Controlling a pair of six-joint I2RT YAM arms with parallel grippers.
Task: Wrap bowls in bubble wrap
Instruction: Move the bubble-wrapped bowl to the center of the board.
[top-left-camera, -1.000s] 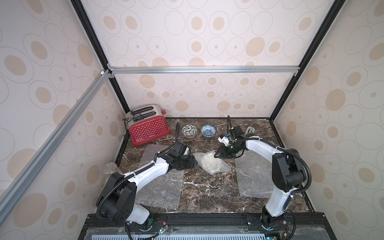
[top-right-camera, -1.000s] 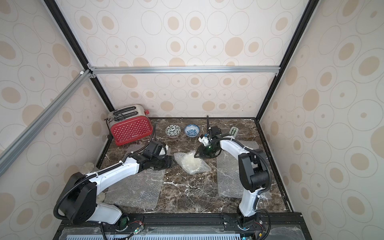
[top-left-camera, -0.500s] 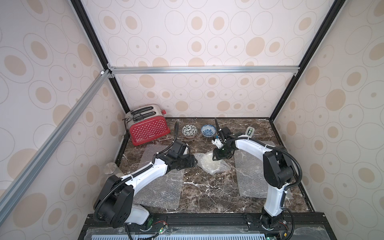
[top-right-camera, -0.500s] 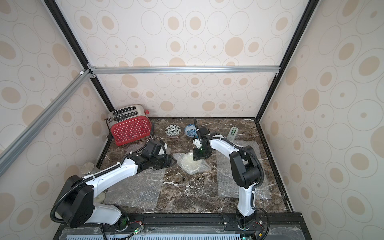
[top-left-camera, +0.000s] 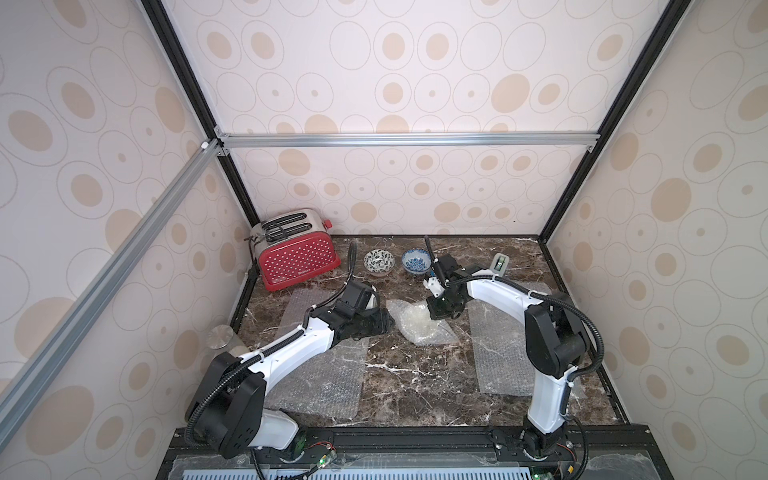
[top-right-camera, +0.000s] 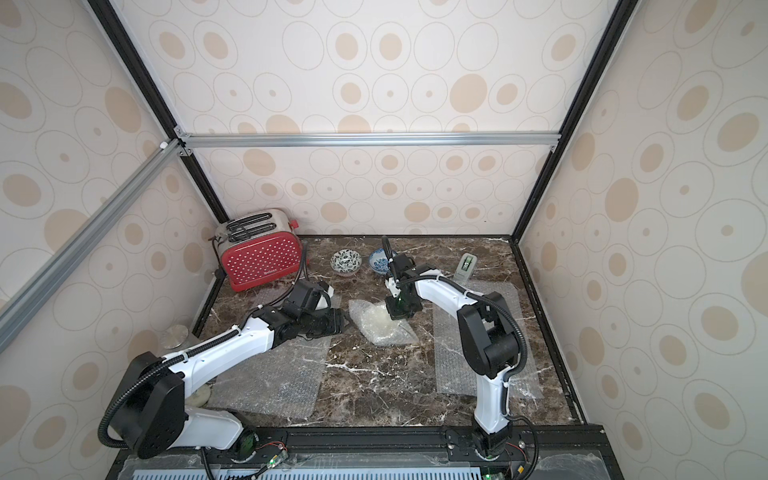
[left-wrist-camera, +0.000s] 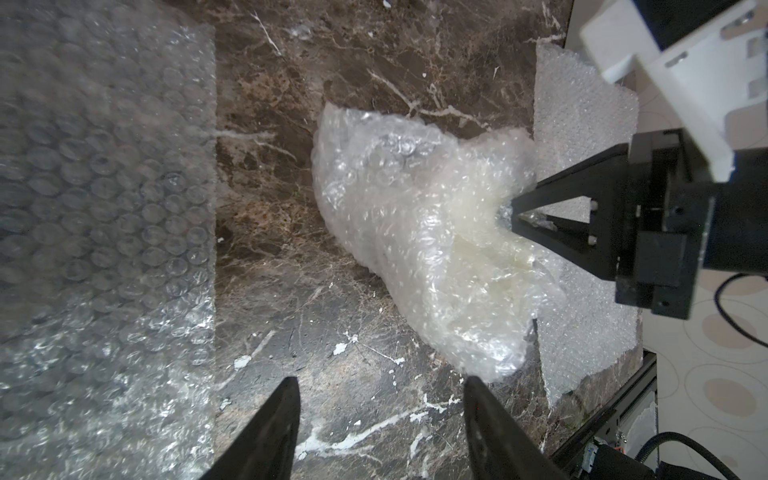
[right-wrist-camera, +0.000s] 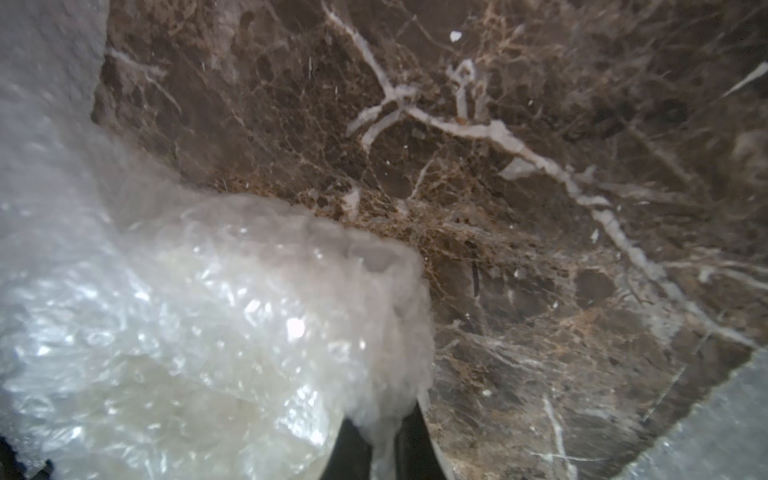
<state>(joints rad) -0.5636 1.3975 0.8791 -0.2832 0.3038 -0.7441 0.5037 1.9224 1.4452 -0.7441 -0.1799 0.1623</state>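
A crumpled bundle of bubble wrap (top-left-camera: 419, 328) (top-right-camera: 384, 326) lies mid-table, and a plain cream bowl (left-wrist-camera: 478, 237) shows faintly through it. My right gripper (top-left-camera: 433, 316) (right-wrist-camera: 380, 432) is shut on a fold of that wrap at the bundle's far right edge. My left gripper (top-left-camera: 384, 326) (left-wrist-camera: 380, 384) stands open just left of the bundle, touching nothing. At the back stand two bare bowls, one with a black leaf pattern (top-left-camera: 378, 262) and one with a blue pattern (top-left-camera: 415, 262). In both top views, flat bubble wrap sheets lie at left (top-left-camera: 320, 374) and right (top-left-camera: 498, 357).
A red toaster (top-left-camera: 297, 249) stands at the back left corner. A small grey device (top-left-camera: 500, 264) stands at the back right. A round metal lid (top-left-camera: 219, 336) sits off the table's left edge. Cage posts and walls close in three sides.
My right gripper shifted slightly left and down at the bundle's edge and shut on the wrap. The left arm stayed nearly still, its gripper open.
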